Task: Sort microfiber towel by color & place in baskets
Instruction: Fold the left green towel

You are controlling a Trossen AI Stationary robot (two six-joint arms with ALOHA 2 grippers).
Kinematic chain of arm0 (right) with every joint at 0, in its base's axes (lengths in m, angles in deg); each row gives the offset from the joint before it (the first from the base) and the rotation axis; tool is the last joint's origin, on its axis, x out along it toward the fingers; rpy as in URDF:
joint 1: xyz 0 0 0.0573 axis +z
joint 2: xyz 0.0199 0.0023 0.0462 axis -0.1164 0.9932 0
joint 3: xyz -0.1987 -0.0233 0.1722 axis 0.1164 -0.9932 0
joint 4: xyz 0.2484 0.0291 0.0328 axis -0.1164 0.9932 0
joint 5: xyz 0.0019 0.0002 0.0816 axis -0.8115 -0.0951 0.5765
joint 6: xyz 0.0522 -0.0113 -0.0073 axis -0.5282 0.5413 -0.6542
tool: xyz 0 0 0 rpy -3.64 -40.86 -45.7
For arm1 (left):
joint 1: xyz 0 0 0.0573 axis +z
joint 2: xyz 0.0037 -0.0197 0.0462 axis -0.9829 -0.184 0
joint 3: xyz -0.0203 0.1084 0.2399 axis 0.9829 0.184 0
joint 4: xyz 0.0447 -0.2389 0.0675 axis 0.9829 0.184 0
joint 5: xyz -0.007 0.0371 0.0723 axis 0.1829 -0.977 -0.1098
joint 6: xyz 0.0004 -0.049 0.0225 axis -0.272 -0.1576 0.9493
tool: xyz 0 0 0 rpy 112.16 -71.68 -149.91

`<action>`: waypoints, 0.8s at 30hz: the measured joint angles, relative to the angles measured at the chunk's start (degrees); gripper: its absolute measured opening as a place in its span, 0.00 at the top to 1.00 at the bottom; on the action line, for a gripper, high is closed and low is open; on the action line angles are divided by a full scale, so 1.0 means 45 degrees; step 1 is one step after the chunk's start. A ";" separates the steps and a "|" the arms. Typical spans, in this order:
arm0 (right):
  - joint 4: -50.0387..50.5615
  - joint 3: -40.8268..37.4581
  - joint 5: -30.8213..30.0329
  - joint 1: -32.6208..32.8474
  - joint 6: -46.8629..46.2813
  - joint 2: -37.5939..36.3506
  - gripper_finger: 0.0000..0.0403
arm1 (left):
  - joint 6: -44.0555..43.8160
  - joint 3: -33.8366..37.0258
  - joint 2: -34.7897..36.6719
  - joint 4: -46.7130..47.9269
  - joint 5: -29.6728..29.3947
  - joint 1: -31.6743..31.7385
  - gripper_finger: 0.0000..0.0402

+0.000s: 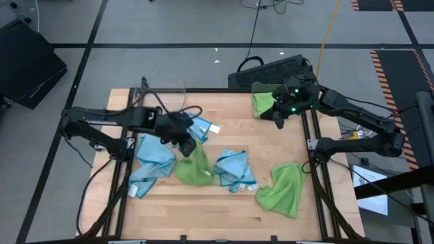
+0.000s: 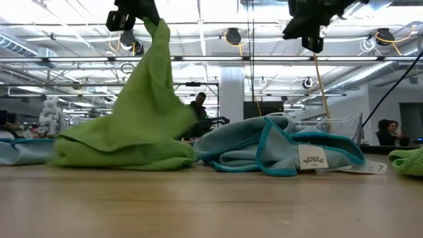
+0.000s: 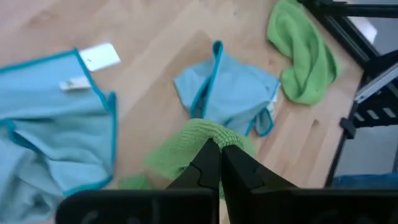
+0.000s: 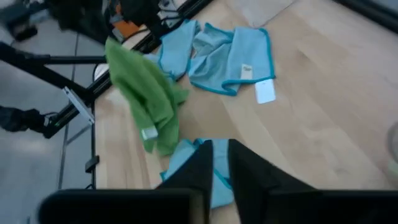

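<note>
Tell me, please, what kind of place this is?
Probably a robotics lab in a large open hall: a wooden worktable with mounted robot arms, ceiling pipes and lamps behind, and people seated at desks in the background.

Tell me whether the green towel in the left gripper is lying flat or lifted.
Lifted in part. The left gripper, shut, pinches the green towel by its top; the cloth hangs in a peak while its lower folds rest on the table.

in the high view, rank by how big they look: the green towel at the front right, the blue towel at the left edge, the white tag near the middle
1. Blue towel at the left edge and green towel at the front right: they cover similar areas, too close to rank.
2. White tag: by far the smallest.
</note>
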 joint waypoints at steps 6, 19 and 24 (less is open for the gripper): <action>-0.1478 0.0000 -0.1023 0.1272 -0.0557 0.1443 0.63 | 0.0537 0.0010 0.0356 -0.0293 0.0642 0.1358 0.99; -0.6144 0.0000 -0.1326 0.3624 -0.3031 0.4722 0.50 | 0.0932 -0.0005 0.0865 -0.3666 0.0840 0.3304 0.99; -0.6877 0.0000 -0.1708 0.4608 -0.2971 0.5562 0.51 | 0.1074 0.0000 0.0836 -0.4072 0.0912 0.3848 0.99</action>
